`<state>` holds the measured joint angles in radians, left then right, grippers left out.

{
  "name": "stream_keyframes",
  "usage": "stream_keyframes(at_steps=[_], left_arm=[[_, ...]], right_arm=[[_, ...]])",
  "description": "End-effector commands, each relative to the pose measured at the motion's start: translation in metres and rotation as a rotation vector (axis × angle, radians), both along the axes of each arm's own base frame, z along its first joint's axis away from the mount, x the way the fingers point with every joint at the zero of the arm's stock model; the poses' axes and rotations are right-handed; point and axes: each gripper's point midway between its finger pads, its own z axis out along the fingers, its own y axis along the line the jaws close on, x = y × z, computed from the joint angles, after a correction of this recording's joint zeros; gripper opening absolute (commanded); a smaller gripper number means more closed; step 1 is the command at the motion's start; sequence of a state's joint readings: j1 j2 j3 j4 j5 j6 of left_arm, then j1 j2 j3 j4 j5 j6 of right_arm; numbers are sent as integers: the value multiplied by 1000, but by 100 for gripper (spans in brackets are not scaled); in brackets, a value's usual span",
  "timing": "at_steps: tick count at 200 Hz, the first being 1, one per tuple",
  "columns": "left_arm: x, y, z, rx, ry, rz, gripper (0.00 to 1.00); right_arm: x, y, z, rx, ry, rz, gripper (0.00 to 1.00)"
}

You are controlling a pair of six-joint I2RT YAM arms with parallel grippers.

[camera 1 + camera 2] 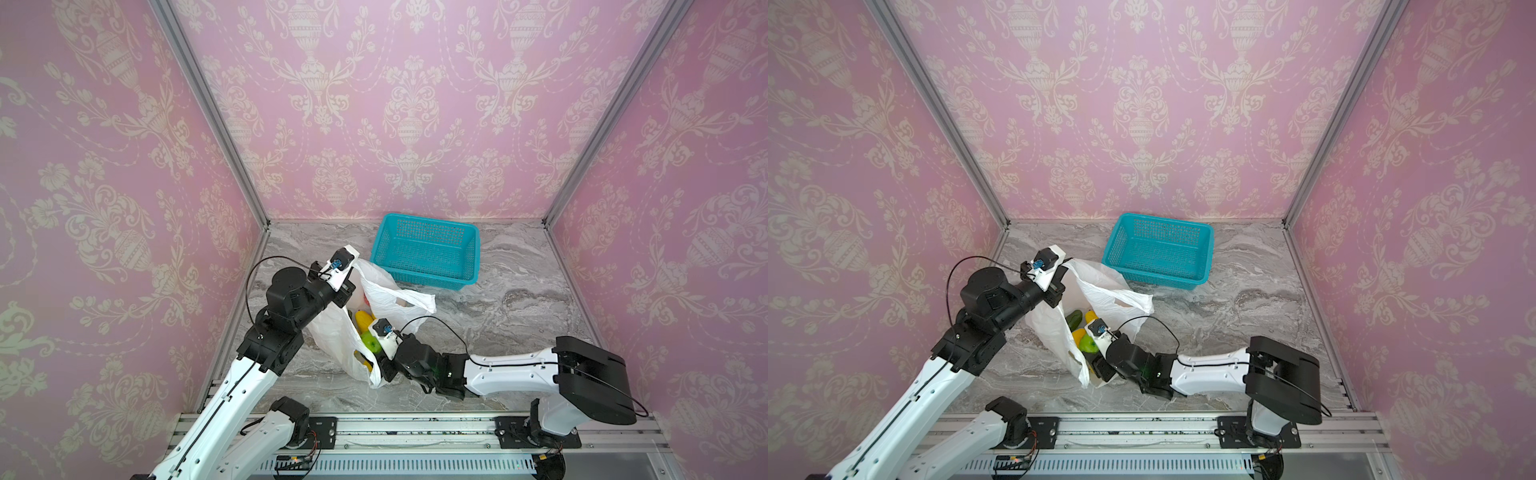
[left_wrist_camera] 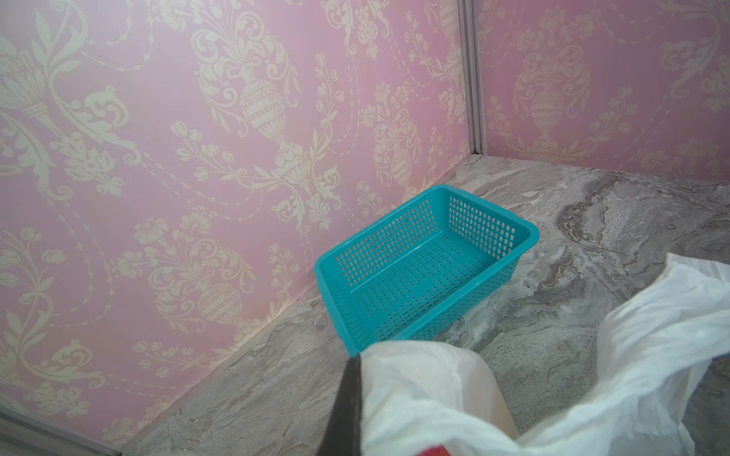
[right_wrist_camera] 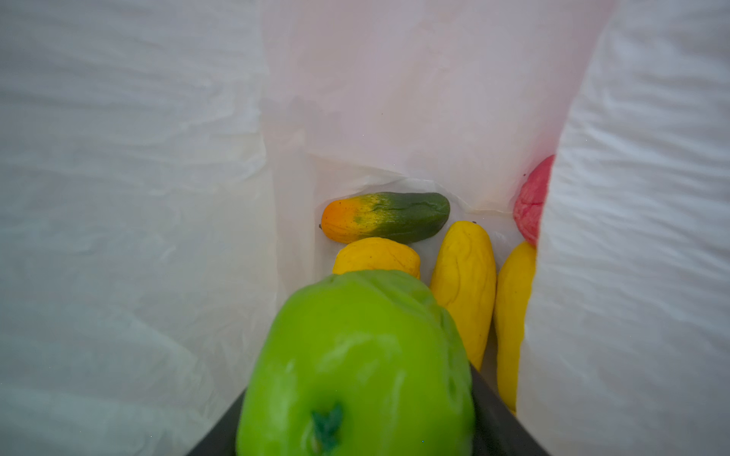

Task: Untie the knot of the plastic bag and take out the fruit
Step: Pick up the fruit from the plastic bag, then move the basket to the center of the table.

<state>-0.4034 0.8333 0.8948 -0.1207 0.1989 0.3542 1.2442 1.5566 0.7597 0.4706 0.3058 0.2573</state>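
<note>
Well, my right end effector [image 3: 357, 379] was deep inside the plastic bag [image 1: 332, 336]. Its two dark fingers [image 3: 497, 410] pressed against either side of a green fruit [image 3: 355, 355], so it was closed around that piece. Beyond the green fruit, on the bag's floor, lay an orange-green piece [image 3: 385, 217] and three yellow fruits [image 3: 464, 284] close together. A red one [image 3: 531, 201] was half hidden behind a fold of the film.

My left end effector [image 1: 352, 291] was clamped narrow on the bag's rim and held that edge up off the tabletop [image 1: 519, 299]. In the left wrist view the white film draped over the one finger [image 2: 349, 402] I could see. With that edge lifted, the bag's mouth stood open toward my right arm.

The bag sat just on the near side of the teal basket [image 1: 428, 219], by the basket's near corner on my left. I could not tell whether film and basket touched there. A loose handle loop [image 1: 415, 301] stood up off the tabletop, also on the near side of the basket and close to its front wall.
</note>
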Motion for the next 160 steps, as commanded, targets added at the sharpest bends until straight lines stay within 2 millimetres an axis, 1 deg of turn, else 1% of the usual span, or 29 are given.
stream_keyframes(at_steps=[1, 33, 55, 62, 88, 90, 108, 120, 137, 160], left_arm=[[2, 2, -3, 20, -4, 17, 0], [3, 2, -4, 21, 3, 17, 0], [4, 2, -5, 24, 6, 20, 0], [4, 2, -4, 23, 4, 20, 0], [7, 5, -2, 3, 5, 48, 0], [8, 6, -2, -3, 4, 56, 0], [16, 16, 9, -78, 8, 140, 0], [18, 23, 15, -97, 30, 184, 0], [16, 28, 13, -94, 54, 208, 0], [11, 31, 0, -62, 34, 209, 0]], right_arm=[[0, -15, 32, 61, -66, -22, 50], [-8, -42, 67, 125, -101, -27, 49], [-11, -66, 96, 180, -137, -55, 47], [-11, -75, 103, 190, -149, -68, 46], [-5, -111, 142, 261, -209, -136, 44], [-4, -114, 143, 259, -211, -141, 44], [9, -149, 166, 295, -233, -250, 41], [18, -173, 173, 305, -236, -328, 40], [33, -207, 174, 312, -223, -441, 40], [54, -242, 161, 297, -172, -577, 40]])
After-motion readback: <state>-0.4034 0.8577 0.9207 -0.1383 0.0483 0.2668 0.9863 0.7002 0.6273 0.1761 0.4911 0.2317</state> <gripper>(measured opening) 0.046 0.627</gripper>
